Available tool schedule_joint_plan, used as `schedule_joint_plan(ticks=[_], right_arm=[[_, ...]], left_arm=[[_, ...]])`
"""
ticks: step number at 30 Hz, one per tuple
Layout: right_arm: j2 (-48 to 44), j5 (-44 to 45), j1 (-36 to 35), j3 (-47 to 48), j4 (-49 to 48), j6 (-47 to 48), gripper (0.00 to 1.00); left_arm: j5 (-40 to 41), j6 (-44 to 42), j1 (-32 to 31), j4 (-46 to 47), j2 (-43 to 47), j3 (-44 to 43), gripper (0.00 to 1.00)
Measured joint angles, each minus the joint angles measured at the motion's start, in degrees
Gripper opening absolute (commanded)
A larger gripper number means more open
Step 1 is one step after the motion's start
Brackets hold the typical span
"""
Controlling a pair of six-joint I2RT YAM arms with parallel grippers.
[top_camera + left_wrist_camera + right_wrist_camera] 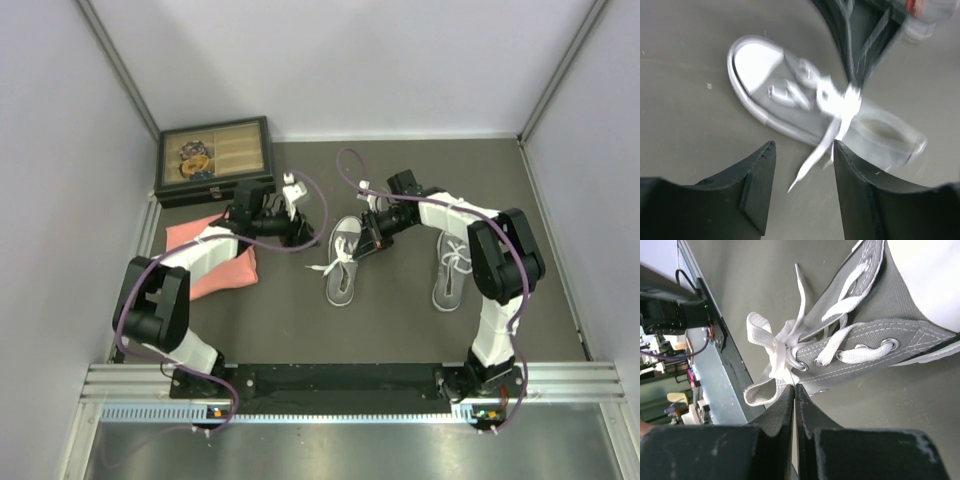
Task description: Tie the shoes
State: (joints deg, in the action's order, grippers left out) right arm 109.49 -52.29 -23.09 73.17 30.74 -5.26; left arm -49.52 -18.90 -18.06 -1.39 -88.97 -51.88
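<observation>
Dark grey counter (400,330), white walls (350,60) around | left gripper (804,146) wide, grey canvas white-toed sneaker (790,95) just ahead | right gripper (794,388) pinched on its white lace (771,352) | second grey sneaker (452,272) well right, bare counter between.

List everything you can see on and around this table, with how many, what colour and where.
small canvas low-top sneakers: two, grey with white rubber toe caps, one mid-table between the grippers, the other to its right beside the right arm
flat shoelace: one seen close, white, loose on the middle sneaker
folded cloth: one, pink, left side, partly under the left arm
compartmented box: one, dark with a tan inside, back left corner
table: one, dark grey, under everything
left gripper: one, black, open, to the left of the middle sneaker
right gripper: one, black, shut on the flat shoelace
</observation>
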Motion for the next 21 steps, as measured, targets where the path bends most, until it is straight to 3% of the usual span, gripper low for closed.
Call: schedule_joint_plan(ticks=[5, 11, 21], right_arm=[[-0.70, 0.44, 0.00, -0.07, -1.84, -0.68, 0.00], [-0.85, 0.68, 0.00, -0.46, -2.58, -1.07, 0.00], [-1.77, 0.81, 0.00, -0.55, -2.78, -1.36, 0.00]], left_arm=[[1.86, 21.88, -2.21, 9.03, -2.89, -2.56, 0.56], [6.51, 40.13, -4.98, 11.87, -7.26, -2.29, 0.56], [9.79, 50.60, -8.26, 14.47, -8.17, -1.64, 0.51]])
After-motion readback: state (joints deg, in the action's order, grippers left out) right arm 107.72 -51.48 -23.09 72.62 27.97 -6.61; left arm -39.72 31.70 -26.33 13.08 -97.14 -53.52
